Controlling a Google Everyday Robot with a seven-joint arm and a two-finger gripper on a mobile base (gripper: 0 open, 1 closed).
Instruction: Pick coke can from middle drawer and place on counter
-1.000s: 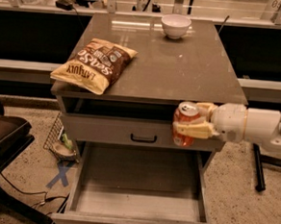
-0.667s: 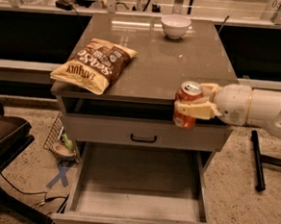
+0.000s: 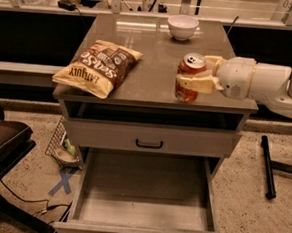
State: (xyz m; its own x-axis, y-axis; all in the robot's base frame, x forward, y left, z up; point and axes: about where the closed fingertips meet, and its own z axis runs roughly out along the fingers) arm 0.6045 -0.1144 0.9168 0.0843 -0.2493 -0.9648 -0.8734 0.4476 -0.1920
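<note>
At the front of the counter (image 3: 155, 59), gripper (image 3: 194, 72) clamped around upright coke can (image 3: 189, 65).

Your arm (image 3: 268, 84) reaches in level from the right, white wrist horizontal. Your hand (image 3: 191, 71) sits over the bench's (image 3: 154, 64) front right, fingers (image 3: 196, 84) clamped around the upright coke can (image 3: 189, 64).

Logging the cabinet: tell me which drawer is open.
The middle drawer, the lower one, pulled out with a bare floor; the handled drawer above is shut. The gripper holds the coke can near the front edge of the counter.
</note>
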